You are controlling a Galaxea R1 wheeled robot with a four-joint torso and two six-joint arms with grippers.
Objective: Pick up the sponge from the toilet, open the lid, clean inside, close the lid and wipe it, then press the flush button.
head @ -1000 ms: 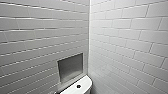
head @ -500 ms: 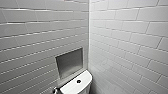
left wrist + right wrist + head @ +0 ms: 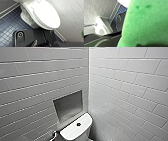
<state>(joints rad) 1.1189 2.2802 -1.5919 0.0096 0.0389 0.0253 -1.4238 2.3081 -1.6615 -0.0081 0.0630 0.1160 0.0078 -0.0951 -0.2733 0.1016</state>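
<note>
The right gripper apparently holds the sponge (image 3: 146, 25) (toilet (image 3: 26, 16) lid (image 3: 46, 13) down); the left gripper's state I cannot tell.

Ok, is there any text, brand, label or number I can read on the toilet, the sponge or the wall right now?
No text can be read in any view.
The tank top: plain white, no mark visible.
The flush button: too small to tell whether it bears a symbol.
The lid: plain glossy white.
The sponge: plain green, no label.
The wall niche: bare.
</note>
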